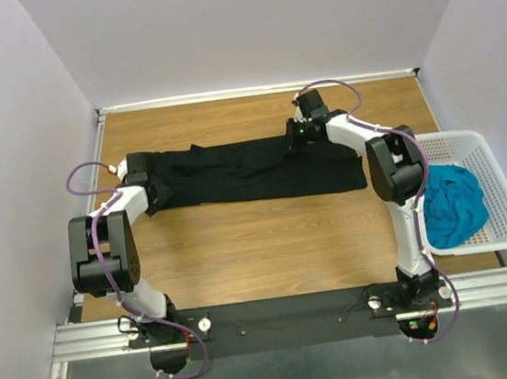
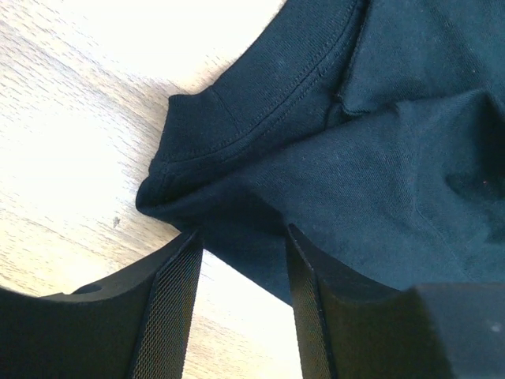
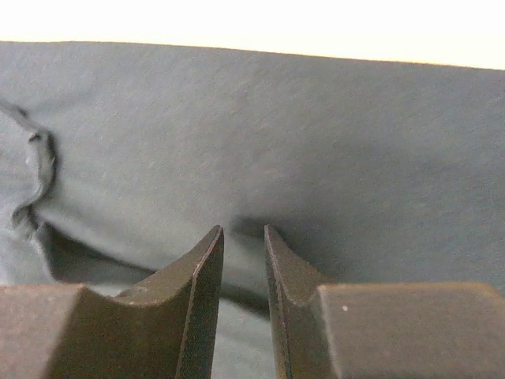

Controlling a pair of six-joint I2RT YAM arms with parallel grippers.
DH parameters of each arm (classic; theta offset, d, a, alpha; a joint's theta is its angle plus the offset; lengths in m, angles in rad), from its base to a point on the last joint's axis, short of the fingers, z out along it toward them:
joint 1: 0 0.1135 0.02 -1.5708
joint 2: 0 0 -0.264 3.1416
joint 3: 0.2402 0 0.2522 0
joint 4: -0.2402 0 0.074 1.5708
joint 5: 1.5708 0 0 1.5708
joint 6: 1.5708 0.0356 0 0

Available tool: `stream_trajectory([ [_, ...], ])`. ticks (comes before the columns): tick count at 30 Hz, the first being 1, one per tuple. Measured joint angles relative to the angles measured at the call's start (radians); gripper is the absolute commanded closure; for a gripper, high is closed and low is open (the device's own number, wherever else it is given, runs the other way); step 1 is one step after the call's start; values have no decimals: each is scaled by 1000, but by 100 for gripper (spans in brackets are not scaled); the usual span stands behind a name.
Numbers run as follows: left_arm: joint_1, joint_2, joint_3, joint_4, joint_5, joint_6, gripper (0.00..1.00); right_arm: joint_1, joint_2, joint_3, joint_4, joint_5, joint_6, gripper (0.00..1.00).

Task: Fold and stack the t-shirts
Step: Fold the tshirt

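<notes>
The black t-shirt (image 1: 243,177) lies folded into a long strip across the far half of the wooden table. At its left end is my left gripper (image 1: 134,172). In the left wrist view that gripper (image 2: 242,233) stands open, and its tips straddle a stitched corner of the black cloth (image 2: 379,158), with bare wood showing between the fingers. My right gripper (image 1: 296,138) is down on the strip's far edge, right of the middle. In the right wrist view its jaws (image 3: 243,230) are nearly together and hold nothing, with the shirt (image 3: 276,134) beneath them. The teal t-shirt (image 1: 455,206) lies crumpled in the basket.
A white lattice basket (image 1: 479,246) sits at the table's right edge and holds the teal shirt. Bare wood (image 1: 269,243) lies between the black strip and the arm bases. White walls stand on three sides of the table.
</notes>
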State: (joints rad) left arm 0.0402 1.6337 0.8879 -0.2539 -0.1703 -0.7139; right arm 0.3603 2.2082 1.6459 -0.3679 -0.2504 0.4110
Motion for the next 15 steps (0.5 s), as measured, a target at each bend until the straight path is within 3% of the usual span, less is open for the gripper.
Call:
stream_trajectory([
  [7,-6,-57,1,-66,0,31,22,-12,-27,-19,4,27,-8,64],
  [11,-71,-136,53,-132,-22,49,21,-26,-154,-138,-3,71,-22,62],
  [15,-224,-185,158,-142,-28,70,27,-102,-301,-254,-2,87,-38,62],
])
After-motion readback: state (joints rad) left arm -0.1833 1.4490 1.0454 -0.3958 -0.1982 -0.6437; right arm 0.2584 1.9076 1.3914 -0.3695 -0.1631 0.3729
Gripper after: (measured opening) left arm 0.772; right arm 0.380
